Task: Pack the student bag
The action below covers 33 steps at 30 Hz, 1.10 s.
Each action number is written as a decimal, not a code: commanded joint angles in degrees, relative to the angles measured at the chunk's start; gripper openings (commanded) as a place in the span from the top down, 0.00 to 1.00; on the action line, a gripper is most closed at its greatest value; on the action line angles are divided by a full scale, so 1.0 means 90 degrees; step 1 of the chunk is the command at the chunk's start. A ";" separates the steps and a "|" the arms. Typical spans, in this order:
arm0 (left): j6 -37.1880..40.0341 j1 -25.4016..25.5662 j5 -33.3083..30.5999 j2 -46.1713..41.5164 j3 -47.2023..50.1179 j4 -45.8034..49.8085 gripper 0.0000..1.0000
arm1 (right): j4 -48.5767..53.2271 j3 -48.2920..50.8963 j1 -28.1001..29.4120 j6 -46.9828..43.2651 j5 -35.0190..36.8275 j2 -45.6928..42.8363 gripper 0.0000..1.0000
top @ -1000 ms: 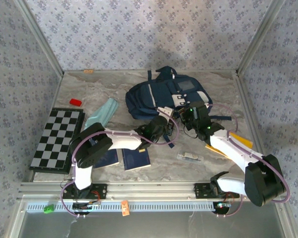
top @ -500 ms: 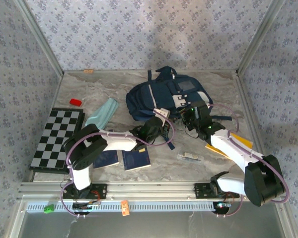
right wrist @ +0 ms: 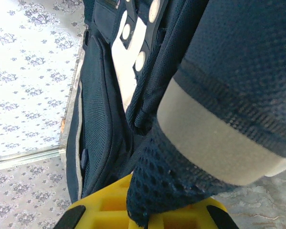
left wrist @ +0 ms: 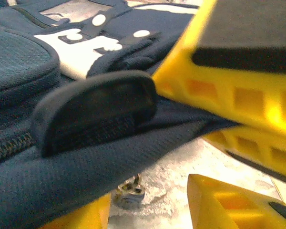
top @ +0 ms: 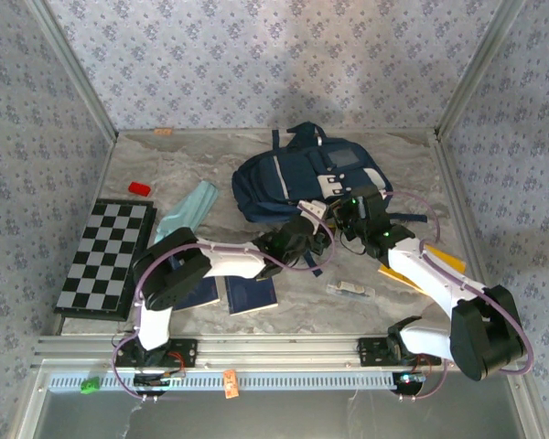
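Though tiny overhead, student bag (top: 302, 174) mesh wrist-close.

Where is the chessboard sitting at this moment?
In the top view, the chessboard lies at the left edge of the table, just nearer than the red block and left of the teal item.

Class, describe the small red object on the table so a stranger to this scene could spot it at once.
Find the black-and-white chessboard on the table's left side. Just beyond its far edge lies the small red block. It is the only red thing there, much smaller than the pale green folder to its right.
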<state>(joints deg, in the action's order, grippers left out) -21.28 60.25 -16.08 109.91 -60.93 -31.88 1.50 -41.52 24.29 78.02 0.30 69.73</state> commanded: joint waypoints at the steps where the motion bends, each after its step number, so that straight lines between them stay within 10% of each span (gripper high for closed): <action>1: -0.0305 -0.0206 -0.0663 0.0153 -0.0209 -0.0427 0.53 | -0.0099 -0.0280 0.0125 0.0013 -0.0105 -0.0234 1.00; 8: 0.0013 -0.0239 -0.0768 0.0263 -0.0428 -0.0525 0.58 | -0.0111 -0.0231 0.0245 0.0068 -0.0091 -0.0185 1.00; 20: 0.0274 -0.0415 -0.0893 0.0062 -0.0382 -0.0435 1.00 | -0.0126 -0.0236 0.0238 0.0046 -0.0063 -0.0160 1.00; 33: 0.0097 -0.0472 -0.1102 -0.0508 0.0319 -0.0228 1.00 | -0.0078 -0.0280 -0.0060 -0.0005 -0.0111 -0.0234 1.00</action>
<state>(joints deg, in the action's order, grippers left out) -19.55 58.46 -21.10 108.81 -59.55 -33.19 -0.19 -41.74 24.91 78.28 -0.25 69.73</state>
